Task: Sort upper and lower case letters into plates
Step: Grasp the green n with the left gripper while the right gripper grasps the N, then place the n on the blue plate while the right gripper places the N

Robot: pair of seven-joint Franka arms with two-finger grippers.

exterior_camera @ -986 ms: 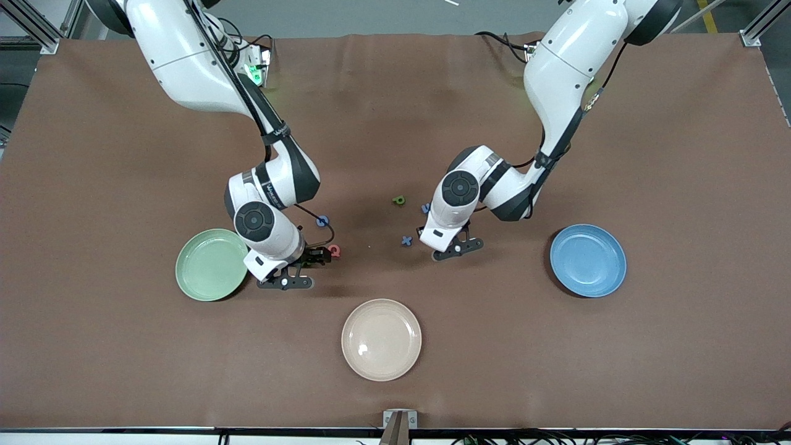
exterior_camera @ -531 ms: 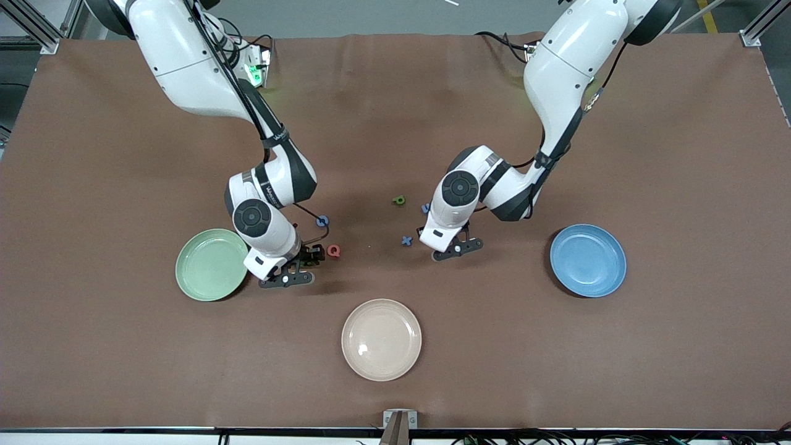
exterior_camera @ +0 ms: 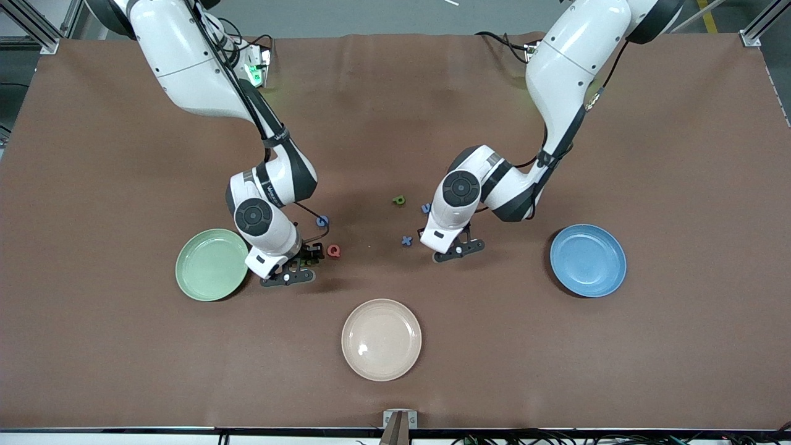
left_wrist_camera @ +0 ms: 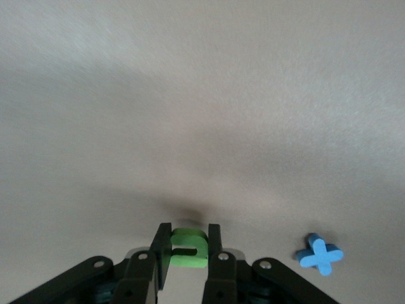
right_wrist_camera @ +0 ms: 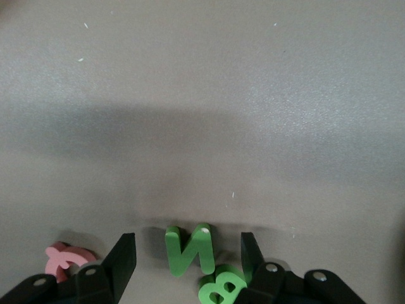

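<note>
The mint green plate [exterior_camera: 201,278] lies toward the right arm's end of the table and the sky blue plate [exterior_camera: 587,260] toward the left arm's end; both hold nothing. My right gripper [exterior_camera: 308,256] is open and low over the table between the mint plate and a red Q [exterior_camera: 334,250]. In the right wrist view its gripper [right_wrist_camera: 188,244] has a green N [right_wrist_camera: 188,248] between the fingers, with a green B [right_wrist_camera: 221,288] beside it and the Q [right_wrist_camera: 66,258] off to one side. My left gripper [left_wrist_camera: 188,234] is shut on a green letter [left_wrist_camera: 188,248], low beside a blue x [left_wrist_camera: 321,253].
A cream-beige plate [exterior_camera: 381,339] lies nearest the front camera at the middle. Loose letters lie between the arms: a blue G [exterior_camera: 322,220], a green p [exterior_camera: 399,199], a small blue letter [exterior_camera: 426,208] and the blue x [exterior_camera: 406,240]. The left gripper [exterior_camera: 427,238] is mostly hidden under its wrist.
My right gripper has come down a little beside the red Q. The left arm has barely moved.
</note>
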